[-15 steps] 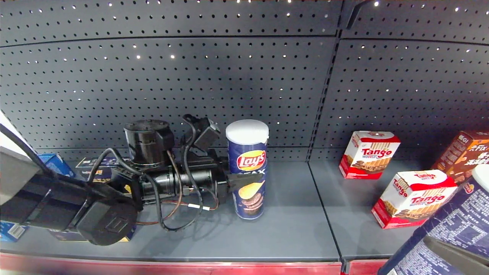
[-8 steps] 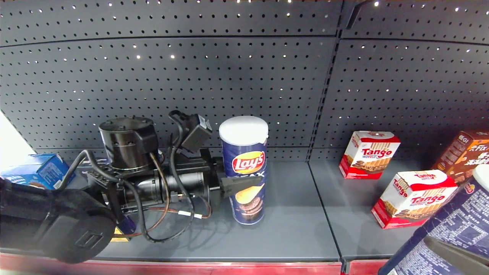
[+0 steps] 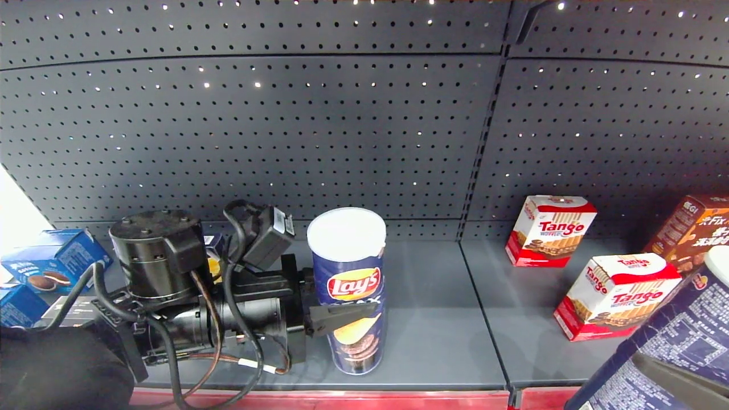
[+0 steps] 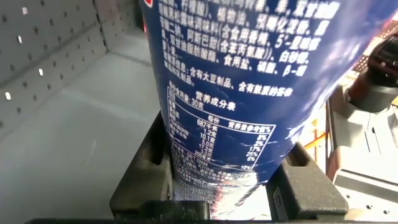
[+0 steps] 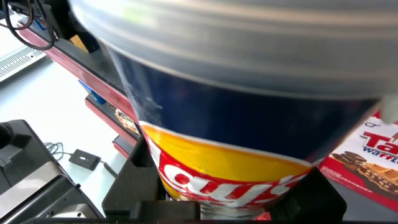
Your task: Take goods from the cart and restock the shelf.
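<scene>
The left end effector (image 3: 348, 316) is closed on the chip can (image 3: 347, 267), a blue cylinder with a white lid; the fingers clamp the lower half of its body from both sides. In the left wrist view the two dark fingers (image 4: 148, 169) press against opposite sides of the can. The can stands upright near the front edge of the shelf (image 3: 438, 341), left of the vertical seam that divides the shelf into two bays. It cannot be determined whether its base touches the shelf deck. A perforated back panel (image 3: 285, 125) rises behind it. Blue cookie boxes (image 3: 54, 259) lie at the far left of the same bay. In the right bay, two red-and-white wafer boxes (image 3: 549, 230) (image 3: 618, 296) stand one behind the other, with a brown box (image 3: 692, 228) beside them at the right edge. The right end effector (image 5: 224, 193) is closed on a second chip can (image 3: 672, 347), held tilted at the lower right, in front of the shelf edge and near the front wafer box.
</scene>
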